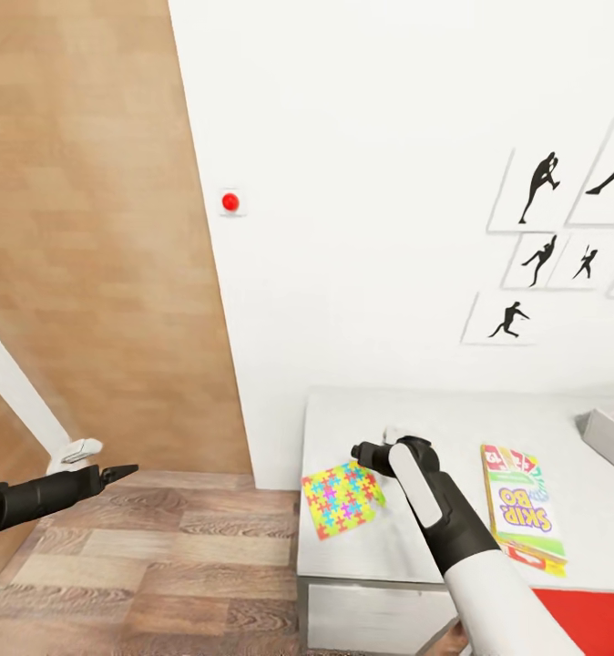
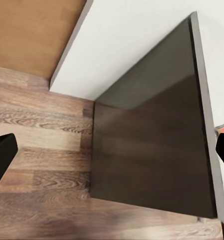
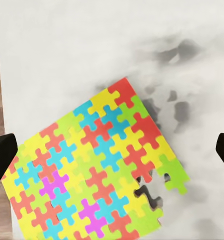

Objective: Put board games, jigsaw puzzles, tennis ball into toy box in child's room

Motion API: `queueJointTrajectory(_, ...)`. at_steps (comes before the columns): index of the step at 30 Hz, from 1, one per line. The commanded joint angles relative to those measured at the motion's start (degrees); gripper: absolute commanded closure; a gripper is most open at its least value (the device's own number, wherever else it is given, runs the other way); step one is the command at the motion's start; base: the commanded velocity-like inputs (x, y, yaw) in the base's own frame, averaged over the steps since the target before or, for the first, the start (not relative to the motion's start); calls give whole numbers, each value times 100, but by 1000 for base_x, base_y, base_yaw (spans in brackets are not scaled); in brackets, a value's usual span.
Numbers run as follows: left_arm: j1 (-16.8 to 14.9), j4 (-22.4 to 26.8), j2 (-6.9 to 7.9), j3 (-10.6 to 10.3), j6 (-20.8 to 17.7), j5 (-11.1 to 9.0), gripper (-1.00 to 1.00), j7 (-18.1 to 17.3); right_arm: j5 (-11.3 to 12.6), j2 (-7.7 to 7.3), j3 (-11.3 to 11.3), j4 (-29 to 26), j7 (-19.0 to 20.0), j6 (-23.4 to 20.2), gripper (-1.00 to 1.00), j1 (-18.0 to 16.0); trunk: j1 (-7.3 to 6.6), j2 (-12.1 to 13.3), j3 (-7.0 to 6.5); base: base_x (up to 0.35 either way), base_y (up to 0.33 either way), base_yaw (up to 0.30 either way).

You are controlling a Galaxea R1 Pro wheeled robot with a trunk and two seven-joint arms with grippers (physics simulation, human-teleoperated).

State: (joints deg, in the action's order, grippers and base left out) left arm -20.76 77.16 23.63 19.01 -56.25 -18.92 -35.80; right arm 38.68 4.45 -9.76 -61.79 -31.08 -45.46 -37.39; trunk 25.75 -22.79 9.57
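Multicolour interlocking-patterned jigsaw puzzle

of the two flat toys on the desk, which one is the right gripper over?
The jigsaw puzzle, the multicolour interlocking-piece rectangle at the table's left end. The right gripper is at its edge; the lettered SKIP BO board game lies further right.

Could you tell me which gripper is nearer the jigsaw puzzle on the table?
Right. The right gripper hovers just above the jigsaw puzzle, while the left gripper hangs over the floor beside the table.

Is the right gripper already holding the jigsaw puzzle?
No: the right gripper hangs open above the jigsaw puzzle, which lies flat on the table.
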Motion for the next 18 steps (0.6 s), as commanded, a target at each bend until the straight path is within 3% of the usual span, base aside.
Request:
queueJointTrajectory(1,-7,0,0,6,-26,15,-100,-33,60,-15,-1,-1,-55,-6,-100,-5,3,-13,22,0,0,93)
queueJointTrajectory(5,-7,0,-5,6,-26,15,-100,-33,67,-57,11,6,-16,-7,-100,-5,3,-13,57,0,0,93)
queueJointTrajectory(13,-7,0,-15,6,-23,13,-100,-33,27,-191,127,18,812,-8,-100,-21,3,-13,127,0,0,93)
queueJointTrajectory(18,-7,0,-16,6,-18,12,-100,-33,6,-279,190,20,943,-7,-100,-22,3,-13,171,0,0,93)
